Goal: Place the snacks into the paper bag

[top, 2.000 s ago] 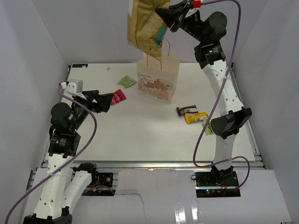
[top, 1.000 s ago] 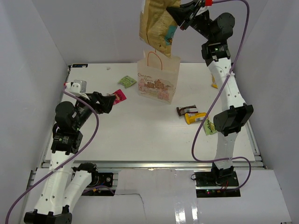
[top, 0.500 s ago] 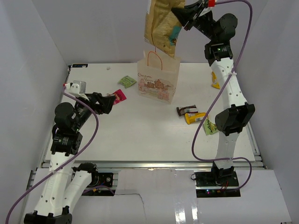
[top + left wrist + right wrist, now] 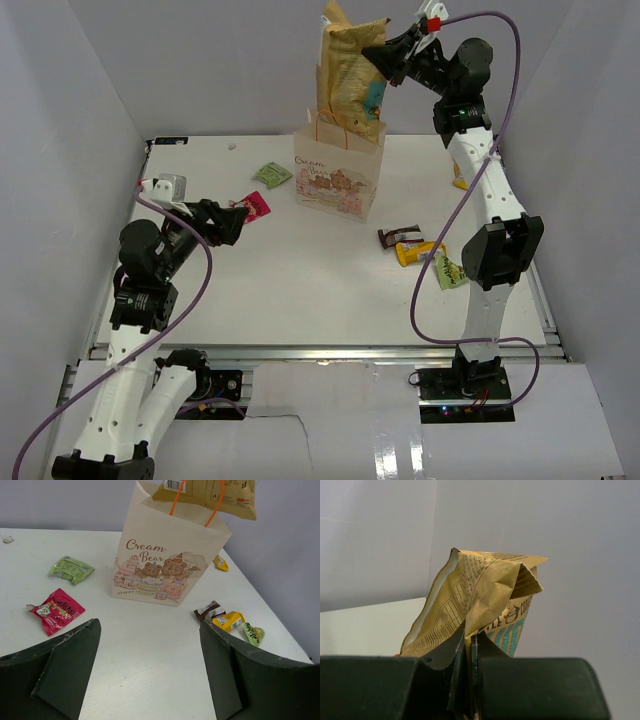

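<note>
My right gripper (image 4: 380,57) is shut on the large tan-yellow snack bag (image 4: 349,82) and holds it upright, its lower end at the mouth of the cream paper bag (image 4: 338,185); the wrist view shows the fingers pinching its crumpled edge (image 4: 485,590). My left gripper (image 4: 236,222) is open and empty, raised at the left, facing the paper bag (image 4: 167,560). A magenta packet (image 4: 258,204) and a green packet (image 4: 271,174) lie left of the bag. A dark brown bar wrapper (image 4: 401,236), a yellow pouch (image 4: 417,251) and a green packet (image 4: 449,271) lie to its right.
Another yellow pouch (image 4: 459,180) lies at the far right behind the right arm. Grey walls close in the white table (image 4: 300,290) on the left, back and right. The bag's orange handles (image 4: 196,500) stand up around the held snack.
My right gripper has carried the tan-yellow bag rightward over the paper bag and then lowered it to the bag's mouth. The left gripper has barely shifted.
</note>
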Robot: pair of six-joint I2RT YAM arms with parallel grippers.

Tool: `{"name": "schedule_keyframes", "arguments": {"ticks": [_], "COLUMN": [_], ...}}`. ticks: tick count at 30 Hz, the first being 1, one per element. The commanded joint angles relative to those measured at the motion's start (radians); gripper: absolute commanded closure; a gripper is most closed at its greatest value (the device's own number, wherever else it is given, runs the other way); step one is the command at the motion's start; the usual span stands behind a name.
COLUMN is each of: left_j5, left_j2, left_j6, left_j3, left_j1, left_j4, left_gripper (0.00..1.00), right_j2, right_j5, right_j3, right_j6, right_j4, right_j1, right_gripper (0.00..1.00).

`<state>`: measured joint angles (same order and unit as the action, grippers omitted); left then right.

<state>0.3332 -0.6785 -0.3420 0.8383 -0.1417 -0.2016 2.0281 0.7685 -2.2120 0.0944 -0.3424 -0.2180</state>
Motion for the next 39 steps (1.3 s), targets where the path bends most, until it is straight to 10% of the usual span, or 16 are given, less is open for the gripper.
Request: {"name": "schedule_keyframes", "arguments": {"ticks": [1, 30, 39], "left_j5": [0.018, 0.032, 0.012], "left_j2": [-0.01, -0.006, -0.055], "left_j6": [-0.008, -0.025, -0.066], "left_j3": [-0.008, -0.01, -0.01], "left_j1": [-0.004, -0.004, -0.002], "left_j4": [0.019, -0.005, -0.007], "left_gripper": [0.1, 0.1, 0.1], "right_j2": [-0.032, 0.075, -0.055], "right_j5": [0.012, 0.224, 0.183], "right_j3": [-0.025, 0.098, 0.242], "right_j6": [-0.054, -0.156, -0.169], "right_j4": [-0.063, -0.276, -0.19], "right_j1": [-0.004, -0.038, -0.009], "right_gripper": [0.92, 0.9, 0.43]}}
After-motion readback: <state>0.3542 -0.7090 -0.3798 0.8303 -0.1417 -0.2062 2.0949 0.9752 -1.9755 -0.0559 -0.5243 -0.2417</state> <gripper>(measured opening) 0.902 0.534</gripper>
